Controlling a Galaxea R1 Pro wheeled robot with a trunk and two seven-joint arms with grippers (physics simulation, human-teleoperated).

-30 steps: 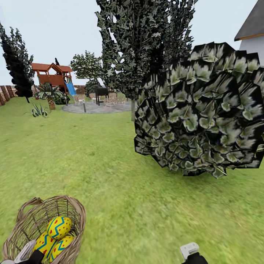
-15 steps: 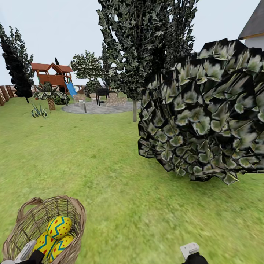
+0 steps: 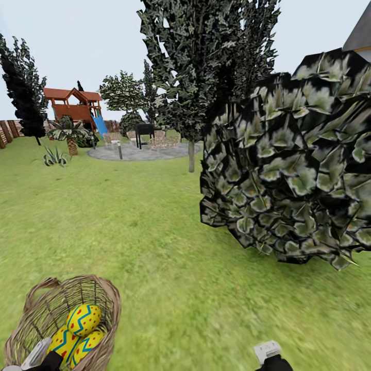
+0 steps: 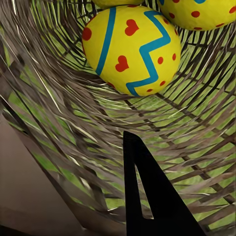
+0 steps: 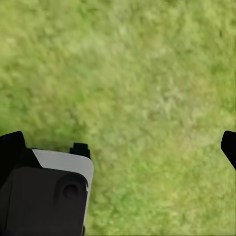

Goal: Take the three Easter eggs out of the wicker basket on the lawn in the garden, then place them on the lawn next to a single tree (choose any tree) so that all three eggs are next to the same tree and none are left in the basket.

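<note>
— Left gripper [image 3: 38, 355] first: where does it sit, and is it clamped on anything?

— It sits low in the head view, down inside the wicker basket [image 3: 103, 296], close to the rim wall nearest the robot. Whether its jaws are apart or together cannot be told. The left wrist view shows one dark finger [image 4: 147, 196] lying along the woven wall [image 4: 54, 123], clear of the nearest egg [image 4: 132, 46].

— And the Easter eggs?

— All three Easter eggs [image 3: 82, 319] lie in the basket, yellow with blue zigzag bands and red marks. One sits on top of the other two, and they touch one another. In the left wrist view the red marks on the nearest egg read as small hearts and dots, and a second egg [image 4: 201, 12] touches it at the edge.

— The right gripper?

— Its pale tip [image 3: 267, 351] shows at the lower edge of the head view, well apart from the basket, above bare lawn [image 3: 170, 247]. The right wrist view shows green grass [image 5: 137, 73] between two dark fingers [image 5: 12, 147] set far apart, so it is spread wide and carries nothing.

— What lies ahead?

— A big round bush [image 3: 293, 165] stands on the right. Behind it rises a tree [image 3: 191, 154] with a slender pale trunk, next to a grey paved circle [image 3: 139, 152]. A red playset [image 3: 74, 105] stands farther off to the left.
</note>
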